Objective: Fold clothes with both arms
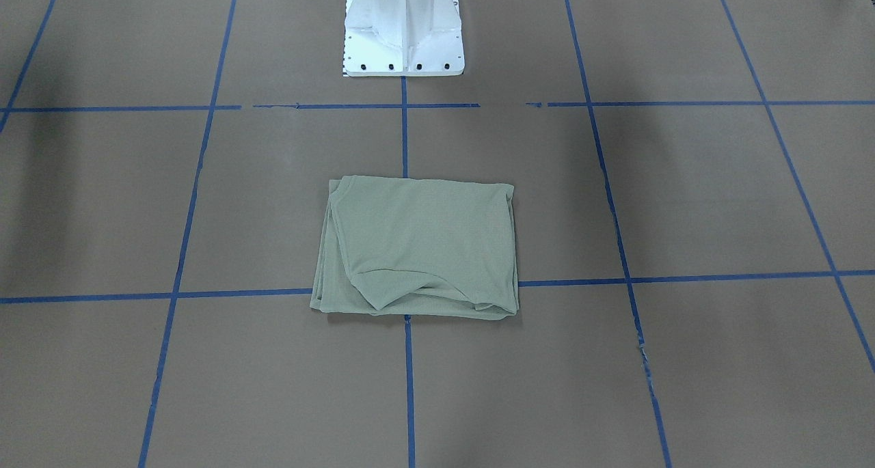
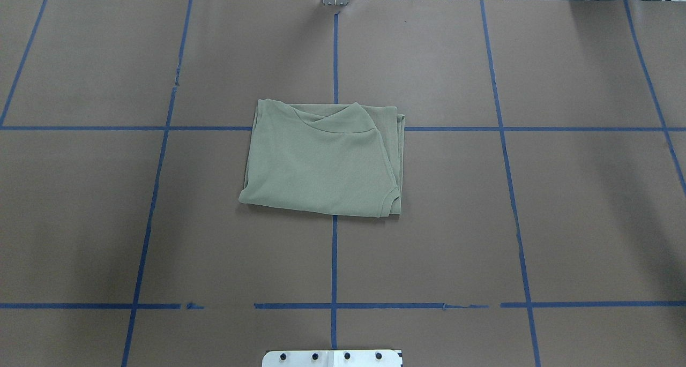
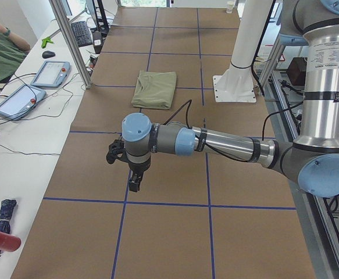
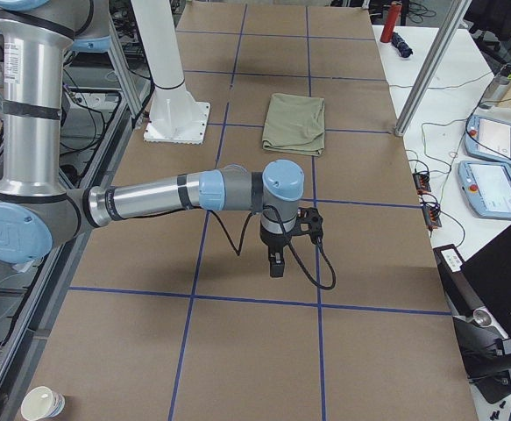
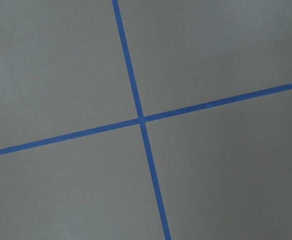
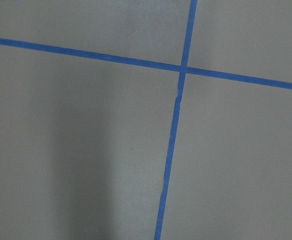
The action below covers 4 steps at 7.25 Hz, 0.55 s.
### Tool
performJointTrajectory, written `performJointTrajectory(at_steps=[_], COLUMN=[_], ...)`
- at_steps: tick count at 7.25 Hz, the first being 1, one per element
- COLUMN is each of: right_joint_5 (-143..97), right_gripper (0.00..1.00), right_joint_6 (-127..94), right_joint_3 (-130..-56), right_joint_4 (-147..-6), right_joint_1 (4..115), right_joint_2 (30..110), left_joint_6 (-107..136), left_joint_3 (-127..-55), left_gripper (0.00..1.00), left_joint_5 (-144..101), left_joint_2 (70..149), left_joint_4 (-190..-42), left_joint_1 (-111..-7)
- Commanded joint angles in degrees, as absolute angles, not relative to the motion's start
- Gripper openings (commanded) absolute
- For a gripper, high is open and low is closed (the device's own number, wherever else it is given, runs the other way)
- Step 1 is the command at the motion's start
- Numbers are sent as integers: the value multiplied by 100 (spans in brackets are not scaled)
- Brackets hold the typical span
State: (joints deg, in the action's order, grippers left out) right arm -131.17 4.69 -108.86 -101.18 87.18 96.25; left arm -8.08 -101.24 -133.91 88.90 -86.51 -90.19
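On blue-gridded brown table (image 2: 80,206), folded shirt (image 2: 321,160)

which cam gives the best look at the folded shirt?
Overhead exterior: the shirt sits mid-frame, large, unobstructed, with its folds visible. Front-facing shows it nearly as well from the opposite side. Both side views show it small and far. Wrist views show only table and tape.

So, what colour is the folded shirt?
The shirt is plain pale sage green, clearest in the overhead exterior view.

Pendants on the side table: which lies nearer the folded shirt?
The pendant beside the metal post, level with the shirt; the other pendant sits farther off.
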Motion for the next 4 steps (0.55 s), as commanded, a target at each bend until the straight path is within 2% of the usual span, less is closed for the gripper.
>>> performJointTrajectory(at_steps=[1,4], right_joint_5=[-13113,-13148], right_gripper=[100,100], right_joint_6=[483,457], right_joint_3=[-10899,-10977], right_joint_4=[-10116,-10116], right_joint_1=[8719,8719], right_joint_2=[9607,9615], left_joint_6=[-809,-809], left_joint_3=[-10151,-10160], left_gripper=[100,100], left_joint_5=[-13395,-13368], left_joint_2=[8851,8851], left_joint_4=[-8648,-8648], left_joint_1=[-9026,-9026])
